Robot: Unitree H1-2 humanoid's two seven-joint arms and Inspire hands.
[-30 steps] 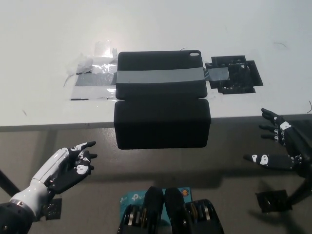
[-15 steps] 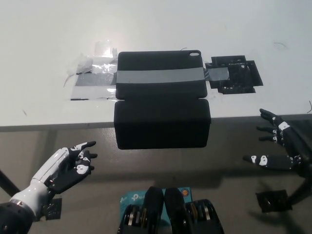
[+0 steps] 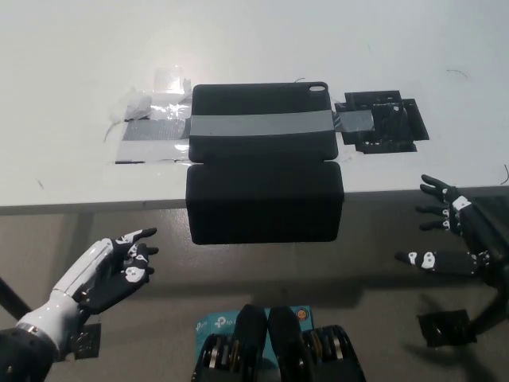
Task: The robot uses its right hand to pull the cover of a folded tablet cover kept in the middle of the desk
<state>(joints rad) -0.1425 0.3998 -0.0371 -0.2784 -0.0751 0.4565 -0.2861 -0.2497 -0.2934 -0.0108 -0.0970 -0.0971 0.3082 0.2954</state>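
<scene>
A black tablet cover (image 3: 262, 163) is seen from above, lying in the middle of a white bench (image 3: 71, 72). Its far half rests flat on the bench and is strapped down by a grey band of tape (image 3: 262, 125) running left to right across it. Its near half, the flap (image 3: 264, 200), sticks out past the near edge of the bench and hangs over the floor (image 3: 159, 334).

The cover is judged to be light, fairly stiff in its panels and flexible along the fold between them, with a matte surface that should not be slippery. The best hold is judged to be the flap's near edge or its near right corner, where fingers can be closed above and below, since nothing lies beneath it.

The black right hand (image 3: 455, 235) is held above bench level, well to the right of the flap, with fingers spread wide and nothing held. Open room is seen between it and the flap. The white left hand (image 3: 111, 267) is held at the near left, fingers apart, empty.

To the left of the cover, clear and silver tape scraps (image 3: 151, 127) are stuck on the bench; to the right, a black patch (image 3: 386, 123) lies just beside it. Both sit clear of the overhanging flap.
</scene>
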